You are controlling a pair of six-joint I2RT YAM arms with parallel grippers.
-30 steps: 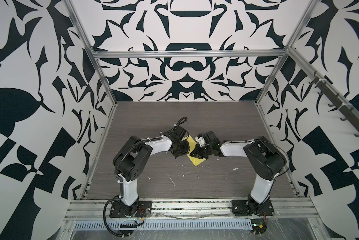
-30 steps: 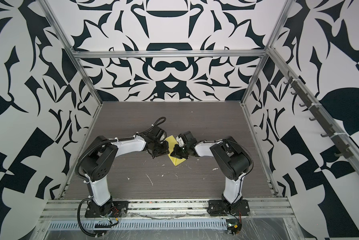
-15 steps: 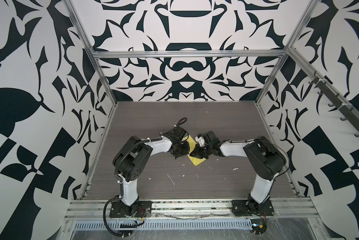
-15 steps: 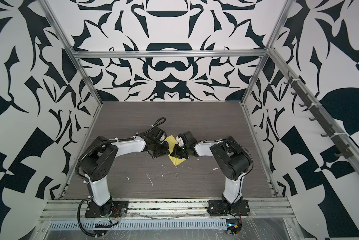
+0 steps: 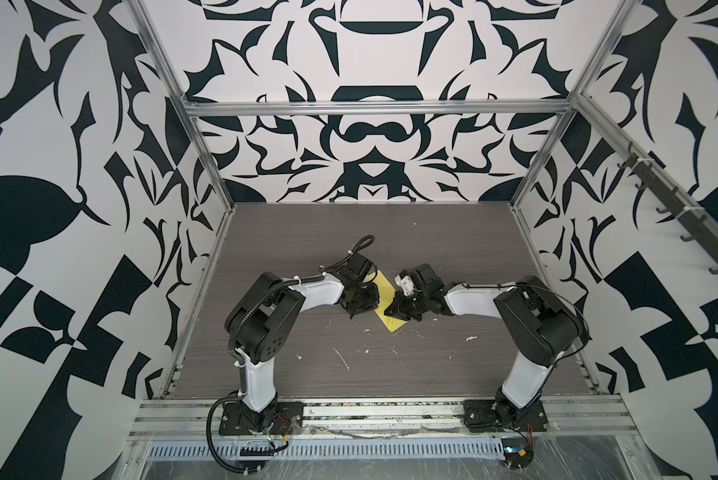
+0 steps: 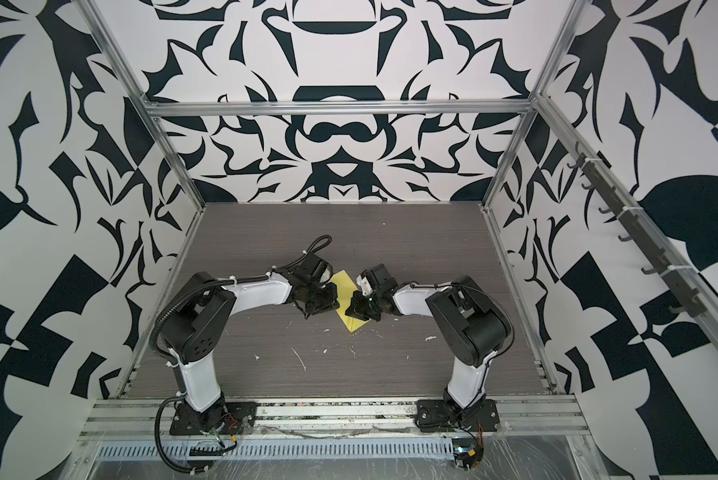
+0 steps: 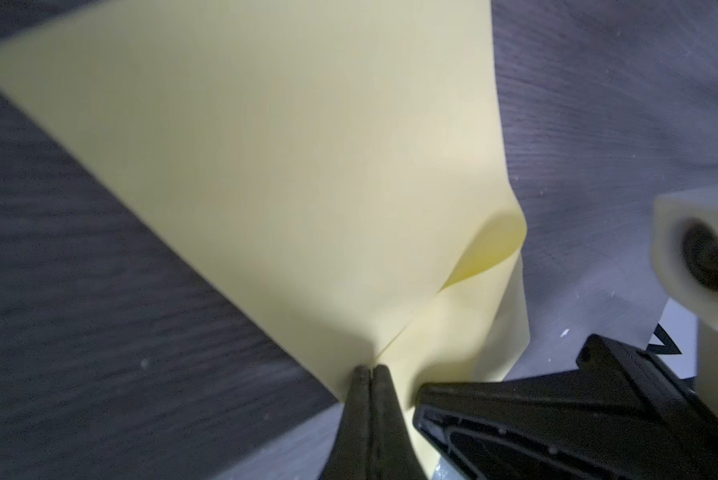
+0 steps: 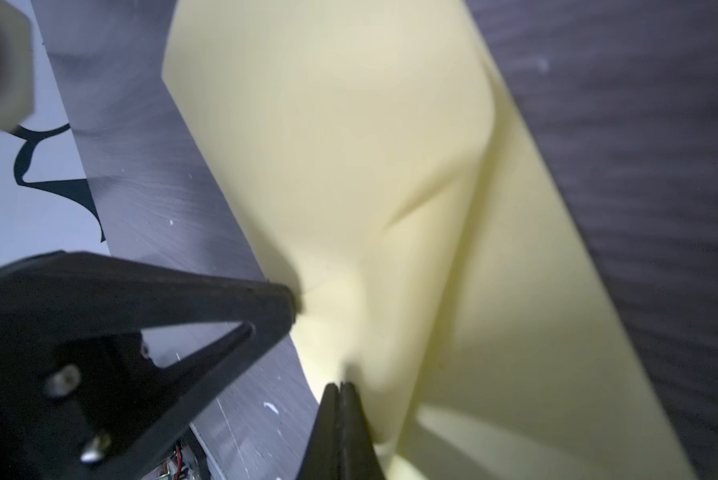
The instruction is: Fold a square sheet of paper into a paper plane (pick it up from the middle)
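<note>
One pinched the square sheet of paper [image 5: 385,293]: left gripper [image 7: 367,370] at 9 o'clock; right gripper [image 8: 340,386], shut, slid over the sheet, pressing the fold.

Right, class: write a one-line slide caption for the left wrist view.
Left gripper shut on a fold of the yellow square sheet of paper over the dark table.

One paper [image 5: 392,323]. Two arms: left arm [image 5: 315,291], right arm [image 5: 473,297]. One bench [image 5: 432,249]. Several white flecks [image 5: 342,358], too small to count exactly.
</note>
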